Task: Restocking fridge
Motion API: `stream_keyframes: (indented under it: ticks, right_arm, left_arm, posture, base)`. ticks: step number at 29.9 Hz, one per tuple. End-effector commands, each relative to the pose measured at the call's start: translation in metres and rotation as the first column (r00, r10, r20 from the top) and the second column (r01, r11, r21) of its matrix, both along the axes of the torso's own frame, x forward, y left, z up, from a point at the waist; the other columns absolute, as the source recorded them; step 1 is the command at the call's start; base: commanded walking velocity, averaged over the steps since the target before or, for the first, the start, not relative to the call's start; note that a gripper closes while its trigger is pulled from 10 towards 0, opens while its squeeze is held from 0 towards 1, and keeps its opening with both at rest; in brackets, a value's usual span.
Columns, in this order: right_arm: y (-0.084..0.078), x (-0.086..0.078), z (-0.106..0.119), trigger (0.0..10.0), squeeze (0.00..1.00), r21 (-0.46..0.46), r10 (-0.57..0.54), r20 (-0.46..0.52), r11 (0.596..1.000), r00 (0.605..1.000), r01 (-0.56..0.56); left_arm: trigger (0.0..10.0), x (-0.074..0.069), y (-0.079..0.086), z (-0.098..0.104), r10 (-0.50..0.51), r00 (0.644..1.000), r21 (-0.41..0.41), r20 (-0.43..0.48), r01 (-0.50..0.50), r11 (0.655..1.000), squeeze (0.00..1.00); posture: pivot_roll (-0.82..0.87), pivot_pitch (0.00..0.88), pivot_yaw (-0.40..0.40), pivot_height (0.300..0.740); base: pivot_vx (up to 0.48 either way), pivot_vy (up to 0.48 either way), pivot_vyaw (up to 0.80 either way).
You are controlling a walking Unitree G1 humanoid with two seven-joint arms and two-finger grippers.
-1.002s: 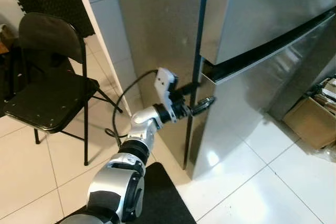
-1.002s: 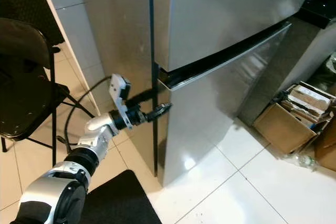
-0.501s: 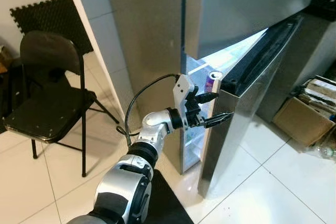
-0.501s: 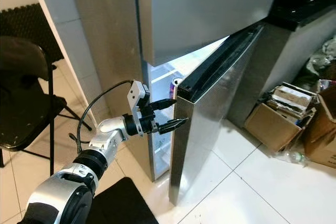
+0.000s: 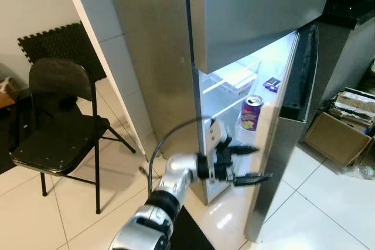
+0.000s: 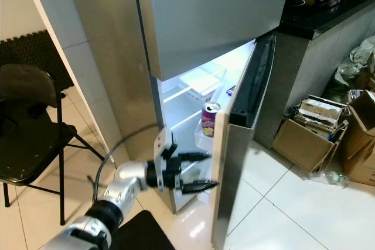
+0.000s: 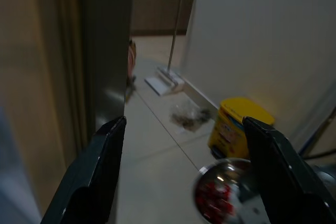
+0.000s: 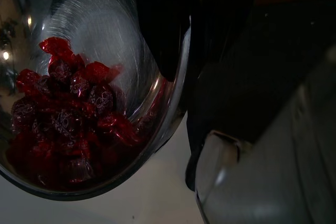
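The fridge's lower door (image 5: 281, 162) stands wide open, and the lit compartment (image 5: 228, 86) shows its shelves. A purple can (image 5: 252, 112) stands in the door shelf. My left gripper (image 5: 262, 162) hangs open in front of the compartment, low down beside the door's inner face, with nothing between its fingers (image 7: 100, 171). In the right wrist view my right gripper (image 8: 184, 61) is shut on the rim of a steel bowl (image 8: 105, 35) holding red wrapped sweets (image 8: 68, 114). The same bowl (image 7: 220, 195) appears low in the left wrist view.
A black folding chair (image 5: 58, 121) stands to the left of the fridge. Cardboard boxes (image 6: 307, 133) and a plastic bottle (image 6: 325, 177) lie on the floor at the right below a dark counter (image 6: 328, 10). A black mat (image 6: 135, 232) is underfoot. A yellow bin (image 7: 236, 124) stands beyond the door.
The lower door has swung from shut to wide open. My left gripper has come off the door's edge and dropped lower, still open. The camera has shifted too.
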State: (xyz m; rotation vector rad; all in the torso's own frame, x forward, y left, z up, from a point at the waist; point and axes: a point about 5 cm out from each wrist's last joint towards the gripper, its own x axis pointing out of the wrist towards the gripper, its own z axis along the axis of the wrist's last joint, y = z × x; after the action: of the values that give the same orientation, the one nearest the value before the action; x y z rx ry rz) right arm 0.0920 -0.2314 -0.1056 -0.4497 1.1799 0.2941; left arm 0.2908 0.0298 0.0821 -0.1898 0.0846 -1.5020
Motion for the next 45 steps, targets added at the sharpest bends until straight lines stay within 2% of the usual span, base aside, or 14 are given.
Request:
stream_keyframes:
  ticks: [1, 7, 10, 13, 15, 17, 18, 22, 25, 27, 28, 30, 31, 45]
  right_arm:
    - [0.002, 0.001, -0.001, 10.0, 0.00, -0.001, -0.019, 0.003, 1.000, 1.000, 0.019]
    - [0.005, 0.000, -0.002, 10.0, 0.00, -0.002, -0.028, -0.009, 1.000, 1.000, 0.028]
    - [0.006, -0.001, -0.002, 10.0, 0.00, -0.002, -0.030, -0.018, 1.000, 0.999, 0.030]
    - [0.006, -0.002, -0.003, 10.0, 0.00, -0.003, -0.032, -0.022, 1.000, 0.999, 0.032]
    - [0.006, -0.003, -0.003, 10.0, 0.00, -0.007, -0.031, -0.037, 1.000, 0.999, 0.030]
    - [0.006, -0.003, -0.003, 10.0, 0.00, -0.007, -0.031, -0.037, 1.000, 0.999, 0.030]
    - [0.005, -0.003, -0.003, 10.0, 0.00, -0.020, -0.028, -0.052, 0.999, 0.998, 0.027]
    - [0.004, -0.001, -0.003, 10.0, 0.00, -0.024, -0.027, -0.055, 0.999, 0.998, 0.026]
    - [0.005, 0.004, -0.002, 10.0, 0.00, -0.023, -0.017, -0.047, 1.000, 0.999, 0.016]
    - [0.005, 0.004, -0.002, 10.0, 0.00, -0.023, -0.017, -0.047, 1.000, 0.999, 0.016]
    - [0.005, 0.008, -0.001, 10.0, 0.00, -0.029, -0.016, -0.043, 0.999, 0.999, 0.015]
    - [0.005, 0.008, -0.001, 10.0, 0.00, -0.029, -0.016, -0.043, 0.999, 0.999, 0.015]
    - [0.005, 0.009, -0.001, 10.0, 0.00, -0.035, -0.017, -0.046, 0.999, 0.999, 0.015]
    - [0.000, -0.004, -0.004, 10.0, 0.00, -0.058, -0.058, -0.105, 0.997, 0.993, 0.052]
  left_arm:
    - [10.0, -0.001, 0.014, -0.011, 0.046, 0.998, 0.048, -0.030, -0.045, 0.998, 0.00]
    - [10.0, -0.013, 0.057, -0.048, 0.230, 0.963, 0.157, -0.139, -0.208, 0.965, 0.00]
    - [10.0, -0.026, 0.085, -0.073, 0.379, 0.898, 0.249, -0.223, -0.323, 0.913, 0.00]
    - [10.0, -0.032, 0.096, -0.082, 0.435, 0.864, 0.283, -0.256, -0.363, 0.888, 0.00]
    - [10.0, -0.051, 0.121, -0.105, 0.574, 0.756, 0.398, -0.315, -0.443, 0.803, 0.00]
    - [10.0, -0.051, 0.121, -0.105, 0.574, 0.756, 0.398, -0.315, -0.443, 0.803, 0.00]
    - [10.0, -0.069, 0.140, -0.122, 0.683, 0.645, 0.496, -0.343, -0.493, 0.715, 0.00]
    - [10.0, -0.078, 0.148, -0.130, 0.737, 0.578, 0.548, -0.350, -0.512, 0.662, 0.00]
    - [10.0, -0.099, 0.164, -0.146, 0.836, 0.416, 0.645, -0.356, -0.539, 0.543, 0.00]
    - [10.0, -0.099, 0.164, -0.146, 0.836, 0.416, 0.645, -0.356, -0.539, 0.543, 0.00]
    - [10.0, -0.120, 0.175, -0.159, 0.896, 0.282, 0.721, -0.342, -0.533, 0.443, 0.00]
    - [10.0, -0.120, 0.175, -0.159, 0.896, 0.282, 0.721, -0.342, -0.533, 0.443, 0.00]
    - [10.0, -0.129, 0.179, -0.164, 0.919, 0.220, 0.753, -0.327, -0.527, 0.394, 0.00]
    - [10.0, -0.131, 0.174, -0.167, 0.939, 0.157, 0.769, -0.306, -0.540, 0.341, 0.00]
  posture:
    - [-0.11, 0.018, 0.042, 0.740]
    - [-0.10, 0.000, 0.048, 0.740]
    - [-0.09, 0.000, 0.047, 0.740]
    - [-0.09, 0.000, 0.046, 0.740]
    - [-0.08, 0.000, 0.037, 0.740]
    - [-0.08, 0.000, 0.037, 0.740]
    - [-0.08, 0.000, 0.033, 0.740]
    - [-0.07, 0.000, 0.028, 0.740]
    - [-0.07, 0.000, 0.028, 0.740]
    - [-0.07, 0.000, 0.028, 0.740]
    - [-0.07, 0.000, 0.026, 0.740]
    - [-0.07, 0.000, 0.026, 0.740]
    - [-0.07, 0.000, 0.026, 0.740]
    - [-0.06, 0.000, 0.014, 0.740]
  base:
    - [0.000, 0.000, 0.00]
    - [0.000, 0.000, 0.00]
    - [0.000, 0.000, 0.00]
    - [0.000, 0.000, 0.00]
    - [0.000, 0.000, 0.00]
    - [0.000, 0.000, 0.00]
    - [0.000, 0.000, 0.00]
    - [0.000, 0.000, 0.00]
    - [0.000, 0.000, 0.00]
    - [0.000, 0.000, 0.00]
    - [0.000, 0.000, 0.00]
    - [0.000, 0.000, 0.00]
    - [0.000, 0.000, 0.00]
    - [0.000, 0.000, -0.40]
